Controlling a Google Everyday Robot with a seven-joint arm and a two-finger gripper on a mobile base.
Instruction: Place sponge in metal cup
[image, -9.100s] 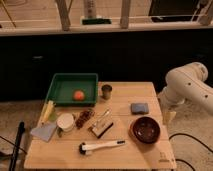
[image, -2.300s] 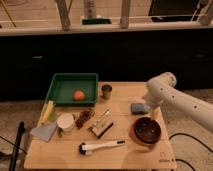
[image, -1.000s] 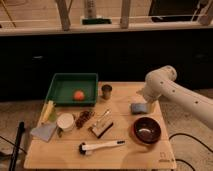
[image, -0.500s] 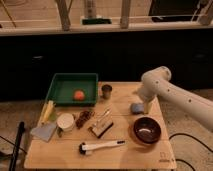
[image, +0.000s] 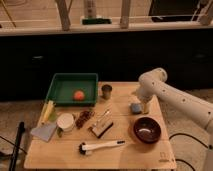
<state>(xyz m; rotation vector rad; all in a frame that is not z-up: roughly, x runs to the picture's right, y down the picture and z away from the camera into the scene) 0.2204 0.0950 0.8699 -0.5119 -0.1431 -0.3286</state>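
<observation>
Camera view, tool (image: 145, 106) spread wide beside sponge (image: 135, 107), metal cup (image: 106, 91) well apart

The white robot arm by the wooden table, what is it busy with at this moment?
The arm is going for the sponge, which lies flat on the table, toward the right of the picture. The gripper hangs low and open, right beside the sponge, and nothing is lifted yet. The metal cup, where the sponge should go, stands upright farther left, next to the green tray.

Hand (image: 145, 106) beside sponge (image: 135, 107), arm (image: 185, 102) cut off at right edge
</observation>
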